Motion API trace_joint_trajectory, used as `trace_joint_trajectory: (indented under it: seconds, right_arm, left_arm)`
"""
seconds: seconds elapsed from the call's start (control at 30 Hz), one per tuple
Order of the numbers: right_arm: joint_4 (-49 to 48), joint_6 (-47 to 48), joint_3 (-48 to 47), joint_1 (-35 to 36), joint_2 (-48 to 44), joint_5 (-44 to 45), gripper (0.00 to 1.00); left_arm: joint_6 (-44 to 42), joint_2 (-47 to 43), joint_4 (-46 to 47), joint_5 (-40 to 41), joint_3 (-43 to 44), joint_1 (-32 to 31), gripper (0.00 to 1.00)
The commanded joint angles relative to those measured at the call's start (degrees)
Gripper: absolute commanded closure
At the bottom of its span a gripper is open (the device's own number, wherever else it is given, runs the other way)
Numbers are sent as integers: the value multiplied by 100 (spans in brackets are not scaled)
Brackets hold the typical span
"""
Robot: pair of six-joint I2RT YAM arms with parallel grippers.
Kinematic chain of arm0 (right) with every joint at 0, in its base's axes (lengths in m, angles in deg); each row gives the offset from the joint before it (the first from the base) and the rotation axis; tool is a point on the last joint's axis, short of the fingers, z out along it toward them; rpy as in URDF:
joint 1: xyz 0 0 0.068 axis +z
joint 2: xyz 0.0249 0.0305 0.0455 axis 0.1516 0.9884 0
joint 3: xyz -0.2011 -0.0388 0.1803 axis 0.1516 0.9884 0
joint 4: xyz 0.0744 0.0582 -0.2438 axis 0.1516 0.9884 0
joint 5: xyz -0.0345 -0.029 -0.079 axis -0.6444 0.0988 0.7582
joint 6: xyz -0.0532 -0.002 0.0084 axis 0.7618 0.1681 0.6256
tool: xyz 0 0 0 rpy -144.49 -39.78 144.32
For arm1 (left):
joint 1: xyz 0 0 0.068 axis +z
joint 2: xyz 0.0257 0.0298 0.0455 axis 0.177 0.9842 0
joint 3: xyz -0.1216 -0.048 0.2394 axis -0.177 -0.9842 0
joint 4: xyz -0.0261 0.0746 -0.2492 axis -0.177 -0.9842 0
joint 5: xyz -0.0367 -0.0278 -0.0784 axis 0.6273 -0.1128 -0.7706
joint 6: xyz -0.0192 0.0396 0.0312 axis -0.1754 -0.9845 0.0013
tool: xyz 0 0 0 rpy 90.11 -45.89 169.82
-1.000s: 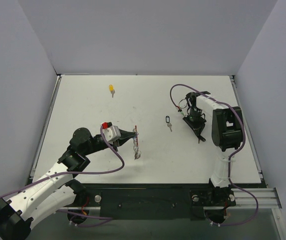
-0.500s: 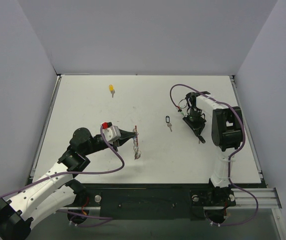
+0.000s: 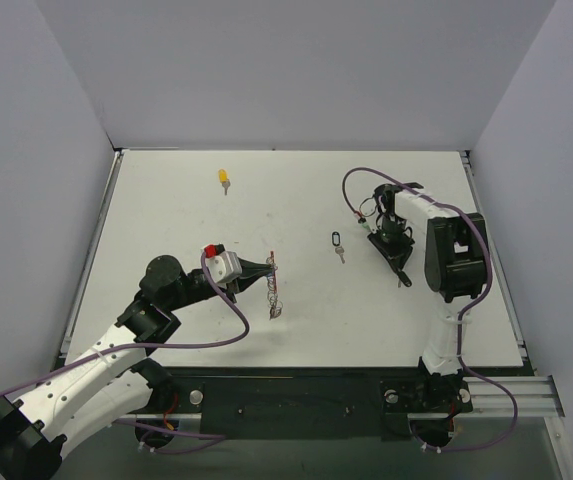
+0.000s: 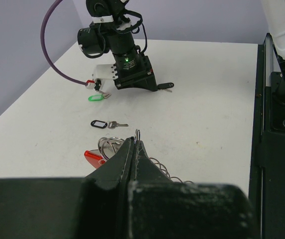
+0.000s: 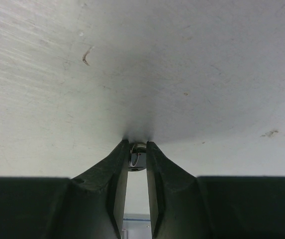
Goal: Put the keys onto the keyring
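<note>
My left gripper point(image 3: 267, 266) point(image 4: 134, 142) is shut on the keyring point(image 3: 273, 288). A thin silver ring point(image 4: 138, 133) pokes out above its tips. A red tag point(image 4: 93, 158), more silver rings and a wire coil lie just beside the fingers. My right gripper point(image 3: 402, 280) point(image 5: 138, 149) lies low over the table, its fingers pointing almost straight down. The jaws stand narrow, still part open around a black key tag with a ring point(image 5: 138, 156) point(image 4: 167, 89). A green-tagged key point(image 4: 96, 97) lies by the right wrist. A yellow-headed key point(image 3: 224, 179) sits far back left.
A black-outlined key tag with a small key point(image 3: 337, 243) point(image 4: 98, 123) lies between the two grippers. A purple cable point(image 3: 356, 185) loops over the right wrist. The table's right edge point(image 3: 496, 270) runs close to the right arm.
Almost nothing has moved. The right gripper has shifted very slightly at the table; the left gripper and keyring are still.
</note>
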Motion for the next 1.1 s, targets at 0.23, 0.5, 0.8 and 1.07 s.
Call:
trace_joint_trajectory:
  seconds: [0.23, 0.5, 0.8, 1.07]
  right_arm:
    - [251, -57, -139, -64, -389, 127, 83]
    - [269, -48, -121, -55, -433, 100, 83]
    - [374, 22, -139, -91, -416, 91, 84]
    - [444, 66, -139, -108, -424, 100, 85]
  left_arm:
    - [-35, -10, 223, -90, 116, 34, 100]
    - [-35, 7, 215, -99, 116, 34, 100]
    - [-35, 16, 215, -99, 125, 34, 100]
    - [-27, 16, 223, -108, 125, 34, 100]
